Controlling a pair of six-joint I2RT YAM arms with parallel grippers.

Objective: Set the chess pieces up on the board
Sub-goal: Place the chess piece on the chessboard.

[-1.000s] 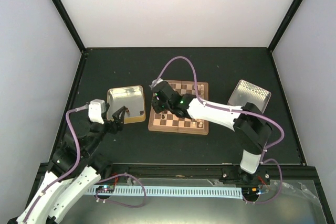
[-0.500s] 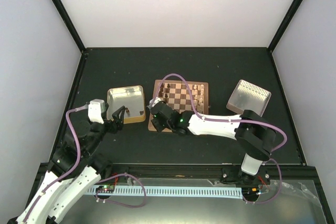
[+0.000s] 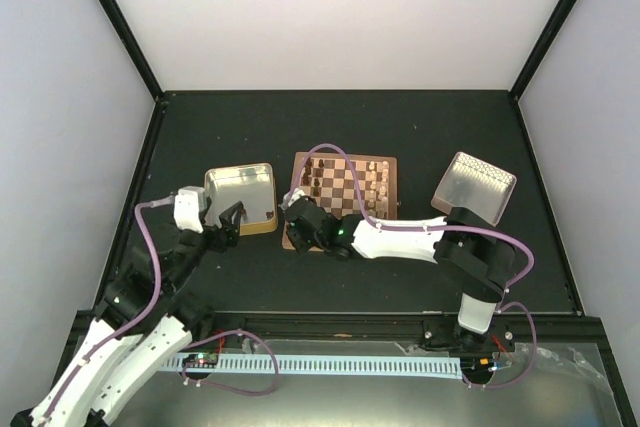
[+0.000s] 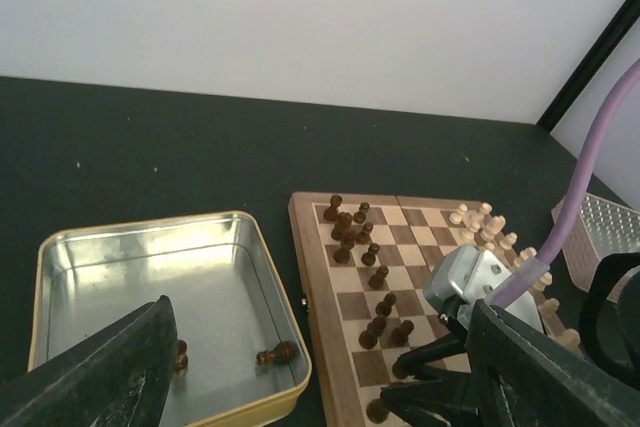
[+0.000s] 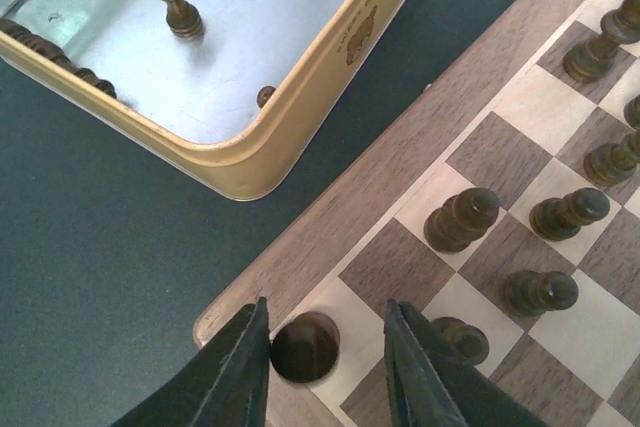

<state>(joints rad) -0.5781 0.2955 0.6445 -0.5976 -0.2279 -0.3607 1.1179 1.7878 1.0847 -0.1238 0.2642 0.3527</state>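
Note:
The board [image 3: 345, 187] lies mid-table, with dark pieces [image 4: 365, 247] along its left side and cream pieces [image 4: 485, 227] on its right. My right gripper [image 3: 297, 223] hangs over the board's near left corner. In the right wrist view it [image 5: 327, 304] is open, and a dark piece [image 5: 305, 345] stands on the corner light square between the fingers, against the left finger [image 5: 240, 367]. My left gripper [image 3: 232, 217] is open and empty over the near left part of the yellow tin [image 3: 240, 197]. A few dark pieces [image 4: 277, 353] are in the tin.
A silvery perforated tray [image 3: 475, 182] lies right of the board. The right arm [image 3: 400, 232] stretches across the board's near edge. The tin's rim [image 5: 300, 117] is close to the board's left border [image 5: 420, 157], with a strip of dark table between.
My right gripper has moved from the board's far left part to its near left corner. My left gripper has shifted slightly right towards the tin.

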